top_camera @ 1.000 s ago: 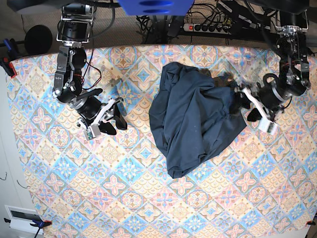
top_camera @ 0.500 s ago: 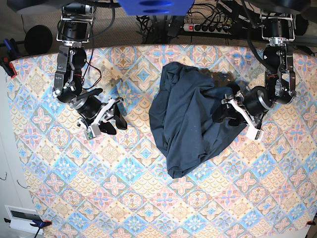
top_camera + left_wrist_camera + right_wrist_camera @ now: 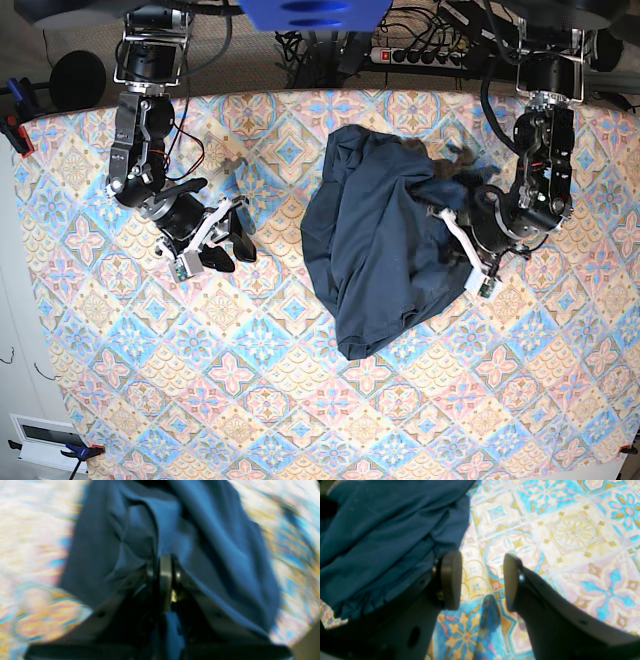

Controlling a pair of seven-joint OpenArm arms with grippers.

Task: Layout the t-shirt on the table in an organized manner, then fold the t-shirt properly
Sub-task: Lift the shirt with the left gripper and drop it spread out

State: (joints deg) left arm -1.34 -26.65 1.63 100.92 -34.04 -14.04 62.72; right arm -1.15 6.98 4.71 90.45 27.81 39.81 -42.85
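Note:
The dark navy t-shirt (image 3: 380, 240) lies crumpled in a heap on the middle of the table (image 3: 300, 400), which wears a pastel diamond-tile cloth. My left gripper (image 3: 452, 238) sits at the heap's right edge. In the blurred left wrist view its jaws (image 3: 162, 580) are pressed together, with folds of the t-shirt (image 3: 212, 542) gathered into them. My right gripper (image 3: 222, 248) hovers over bare cloth well left of the heap. It stands open (image 3: 480, 580) with nothing between its fingers, and the t-shirt's edge (image 3: 382, 530) lies just beside one finger.
A power strip (image 3: 425, 55) and cables run behind the table's far edge. A round black object (image 3: 78, 80) stands at the back left, and a white device (image 3: 45, 440) lies off the front left corner. Patterned cloth shows all around the heap.
The left arm has swung in from the right onto the t-shirt's right edge and its jaws have shut there. The right arm has not moved.

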